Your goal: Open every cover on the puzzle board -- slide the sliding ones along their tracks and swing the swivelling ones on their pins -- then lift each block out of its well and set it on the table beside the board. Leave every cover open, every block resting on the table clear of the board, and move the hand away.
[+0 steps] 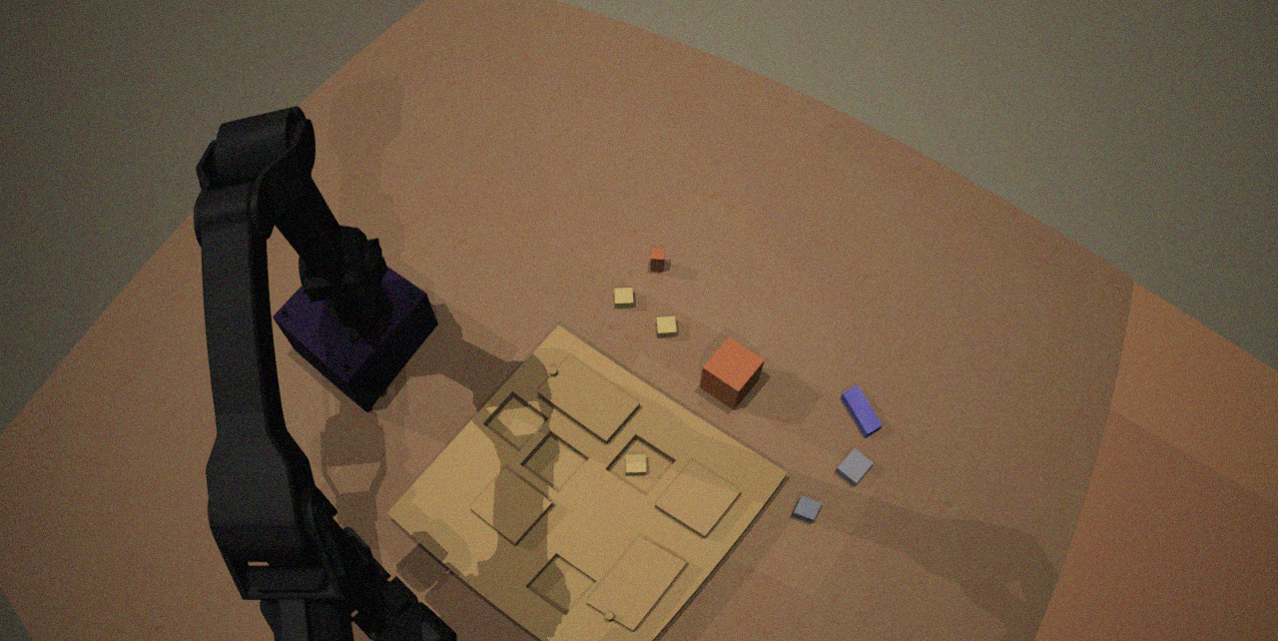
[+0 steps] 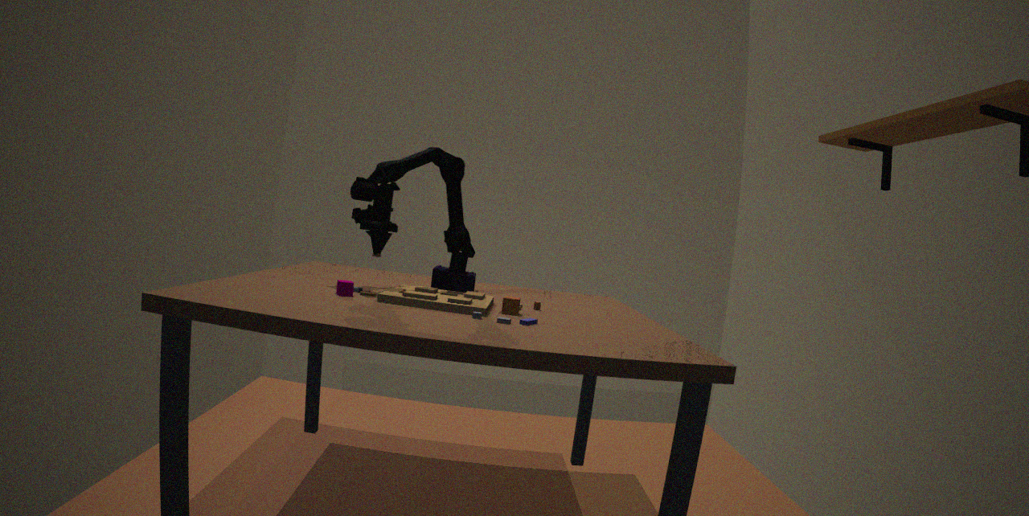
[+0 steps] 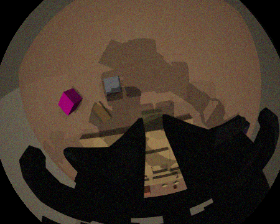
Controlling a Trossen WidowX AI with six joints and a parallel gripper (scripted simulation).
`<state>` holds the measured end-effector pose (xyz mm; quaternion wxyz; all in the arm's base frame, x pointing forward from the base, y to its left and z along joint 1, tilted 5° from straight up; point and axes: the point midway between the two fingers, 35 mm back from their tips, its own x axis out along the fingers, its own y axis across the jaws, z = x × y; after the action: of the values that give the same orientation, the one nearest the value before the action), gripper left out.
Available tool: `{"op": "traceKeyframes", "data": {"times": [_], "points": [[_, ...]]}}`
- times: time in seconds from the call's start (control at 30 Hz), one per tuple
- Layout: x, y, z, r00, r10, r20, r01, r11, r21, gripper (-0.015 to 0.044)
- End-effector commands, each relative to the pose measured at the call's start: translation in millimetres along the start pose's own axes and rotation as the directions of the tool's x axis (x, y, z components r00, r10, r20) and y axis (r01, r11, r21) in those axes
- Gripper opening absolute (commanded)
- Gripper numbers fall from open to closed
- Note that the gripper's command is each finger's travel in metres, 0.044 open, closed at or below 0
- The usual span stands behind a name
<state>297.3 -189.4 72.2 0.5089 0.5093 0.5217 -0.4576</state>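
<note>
My gripper (image 2: 377, 254) (image 3: 152, 120) is shut on a yellow block, dark olive in shadow, high above the table by the board's edge. The top view does not show its fingertips. The puzzle board (image 1: 437, 494) (image 3: 93, 142) has several open wells. Its covers lie off these wells: one at the top (image 1: 594, 395), one at right (image 1: 698, 496), one at left (image 1: 511, 504) and one near the bottom (image 1: 638, 579). A yellow block (image 1: 635, 463) (image 3: 159, 168) sits in one well. Two yellow blocks (image 1: 623, 297) (image 1: 666, 325) lie on the table beyond the board.
A large orange cube (image 1: 732, 371), a small orange cube (image 1: 657, 260), a blue bar (image 1: 860, 410) and two grey-blue tiles (image 1: 854, 466) (image 1: 807, 508) lie beside the board. Past its other side are a magenta cube (image 2: 344, 288) (image 3: 68, 102), a grey-blue block (image 3: 112, 84) and a brownish piece (image 3: 101, 111).
</note>
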Motion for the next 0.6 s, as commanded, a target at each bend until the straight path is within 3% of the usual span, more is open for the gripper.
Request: {"op": "traceKeyframes", "data": {"times": [0.0,0.57], "points": [[1,-9,7,1.000,-0.006,0.002,0.006,1.000,-0.003,0.0080],[25,-7,10,1.000,-0.005,0.002,0.005,1.000,-0.003,0.0080]]}}
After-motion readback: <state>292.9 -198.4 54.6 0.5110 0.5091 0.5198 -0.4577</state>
